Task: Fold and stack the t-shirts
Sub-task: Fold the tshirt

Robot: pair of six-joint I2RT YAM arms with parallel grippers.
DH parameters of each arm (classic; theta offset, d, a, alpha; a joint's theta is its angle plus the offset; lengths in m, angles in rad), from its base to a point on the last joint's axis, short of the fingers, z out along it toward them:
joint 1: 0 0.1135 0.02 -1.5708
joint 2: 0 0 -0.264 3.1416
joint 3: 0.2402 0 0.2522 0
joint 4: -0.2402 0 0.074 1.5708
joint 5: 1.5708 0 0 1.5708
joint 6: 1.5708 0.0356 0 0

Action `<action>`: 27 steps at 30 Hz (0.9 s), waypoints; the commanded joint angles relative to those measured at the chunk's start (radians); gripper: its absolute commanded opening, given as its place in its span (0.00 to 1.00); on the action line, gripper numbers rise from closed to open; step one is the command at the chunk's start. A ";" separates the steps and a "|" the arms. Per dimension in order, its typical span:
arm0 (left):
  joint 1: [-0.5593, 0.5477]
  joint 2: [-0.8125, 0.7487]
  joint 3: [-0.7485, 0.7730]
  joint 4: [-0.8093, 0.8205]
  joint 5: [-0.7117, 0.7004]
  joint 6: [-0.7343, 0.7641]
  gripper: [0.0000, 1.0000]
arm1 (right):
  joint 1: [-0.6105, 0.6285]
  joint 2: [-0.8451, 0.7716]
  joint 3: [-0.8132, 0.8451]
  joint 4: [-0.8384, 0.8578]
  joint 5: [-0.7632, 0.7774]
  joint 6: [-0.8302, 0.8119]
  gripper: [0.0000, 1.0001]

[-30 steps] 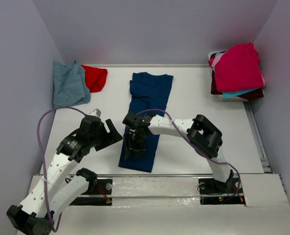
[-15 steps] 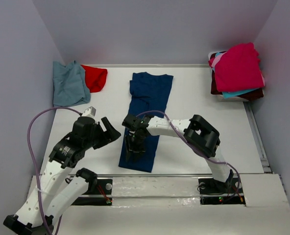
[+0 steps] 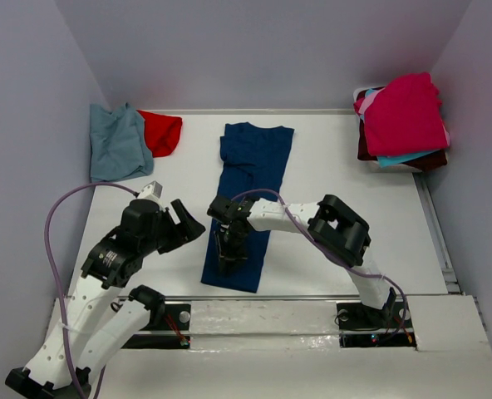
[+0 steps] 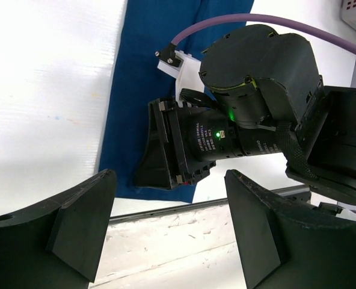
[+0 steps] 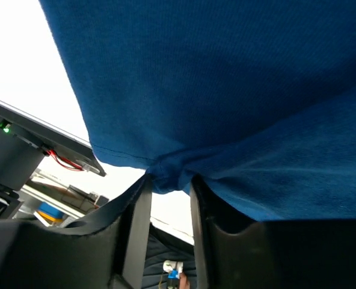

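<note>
A navy t-shirt (image 3: pixel 254 166) lies folded into a long strip down the middle of the table. My right gripper (image 3: pixel 229 253) is down on its near end. In the right wrist view the right gripper (image 5: pixel 169 186) has a bunched fold of the navy t-shirt's (image 5: pixel 226 90) hem pinched between its fingers. My left gripper (image 3: pixel 188 226) hangs open just left of the strip, holding nothing. In the left wrist view the left gripper (image 4: pixel 169 235) looks across the near table edge at the right wrist and the navy t-shirt (image 4: pixel 142 72).
A dusty blue-grey tee (image 3: pixel 117 143) and a red tee (image 3: pixel 163 131) lie crumpled at the back left. A pile of magenta, turquoise and maroon tees (image 3: pixel 404 116) sits in a white basket (image 3: pixel 365 93) at the back right. A metal rail (image 3: pixel 312 296) runs along the near edge.
The right jaws have drawn together onto the navy hem. The left arm rose a little, then held still, jaws wide.
</note>
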 commanded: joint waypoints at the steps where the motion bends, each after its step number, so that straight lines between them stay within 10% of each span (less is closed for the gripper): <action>1: 0.007 0.002 0.026 0.024 0.016 0.014 0.84 | 0.010 -0.007 0.000 -0.013 0.023 0.005 0.28; 9: 0.007 0.036 0.014 0.028 0.016 0.015 0.84 | 0.010 -0.053 -0.043 -0.013 0.037 0.011 0.08; 27: 0.007 0.207 -0.075 0.028 0.066 0.052 0.84 | 0.010 -0.242 -0.165 -0.013 0.080 0.060 0.07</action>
